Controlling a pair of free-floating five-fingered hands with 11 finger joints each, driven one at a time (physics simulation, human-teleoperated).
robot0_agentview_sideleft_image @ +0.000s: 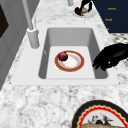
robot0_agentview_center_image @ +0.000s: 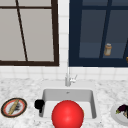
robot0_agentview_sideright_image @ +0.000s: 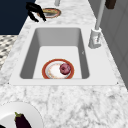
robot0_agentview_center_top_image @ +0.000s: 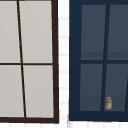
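Left hand (robot0_agentview_sideleft_image: 110, 58): hovers at the sink (robot0_agentview_sideleft_image: 75, 79) front rim near its left corner, fingers apart, drooping, holding nothing. Nearest item: red-rimmed plate (robot0_agentview_sideleft_image: 75, 62) flat on the sink floor, carrying a round dark-red fruit (robot0_agentview_sideleft_image: 62, 56). Judged handling: plate stiff, glazed, slippery, breakable; grip the rim opposite the fruit and keep it level, as the fruit will likely roll. Right hand (robot0_agentview_sideleft_image: 85, 3): above the eggplant plate. Jar (robot0_agentview_center_image: 107, 49) in the cabinet: label unreadable.
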